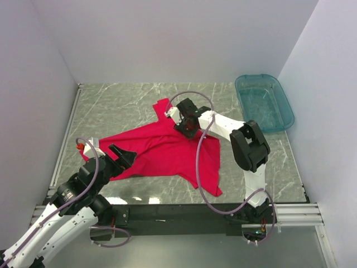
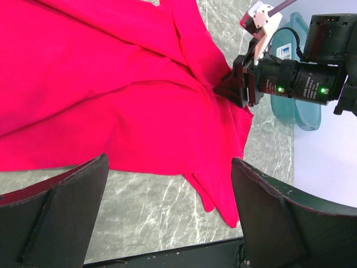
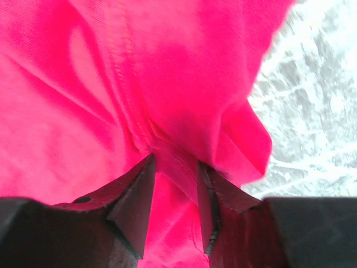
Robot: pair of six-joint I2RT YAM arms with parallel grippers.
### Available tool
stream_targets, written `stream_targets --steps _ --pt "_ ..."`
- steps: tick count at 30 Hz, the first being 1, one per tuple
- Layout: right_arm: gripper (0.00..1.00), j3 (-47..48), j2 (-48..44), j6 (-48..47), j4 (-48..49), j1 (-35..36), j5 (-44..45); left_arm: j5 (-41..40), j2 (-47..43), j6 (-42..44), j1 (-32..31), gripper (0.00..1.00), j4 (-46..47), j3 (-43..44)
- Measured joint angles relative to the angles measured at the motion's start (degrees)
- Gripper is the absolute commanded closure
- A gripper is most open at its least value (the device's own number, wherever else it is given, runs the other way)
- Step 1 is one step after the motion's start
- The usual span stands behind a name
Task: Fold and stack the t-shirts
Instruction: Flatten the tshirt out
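Early going: the red t-shirt [image 1: 162, 151] sprawls rumpled mid-table [image 1: 122, 106], no fold made yet. The right gripper [image 3: 175, 167] is part open around a cloth ridge at the shirt's one o'clock. The left gripper [image 2: 170, 167] hangs wide open at eight o'clock. Folding and stacking all remain.

The shirt [image 1: 162, 151] covers the middle of the table [image 1: 111, 106]. Bare marble lies open along the far side, in the far-left corner, and in a strip between shirt and bin [image 1: 262, 103], which fills the far-right corner. The right arm [image 1: 245, 142] reaches over the shirt's right half, its cable [image 1: 198, 162] looping above the cloth, and the right gripper [image 1: 188, 127] is part open around a fold there. The left gripper [image 1: 125, 156], jaws wide apart, hangs at the shirt's left edge. 3 walls [image 1: 167, 39] close the sides.
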Motion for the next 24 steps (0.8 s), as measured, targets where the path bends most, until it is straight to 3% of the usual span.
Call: stream_targets --steps 19,24 --pt "0.58 0.5 1.2 -1.0 -3.4 -0.7 -6.3 0.1 0.5 0.1 0.0 0.04 0.4 0.0" --pt "0.69 2.6 4.1 -0.9 -4.0 -0.6 -5.6 0.4 1.2 0.2 0.0 0.04 0.4 0.0"
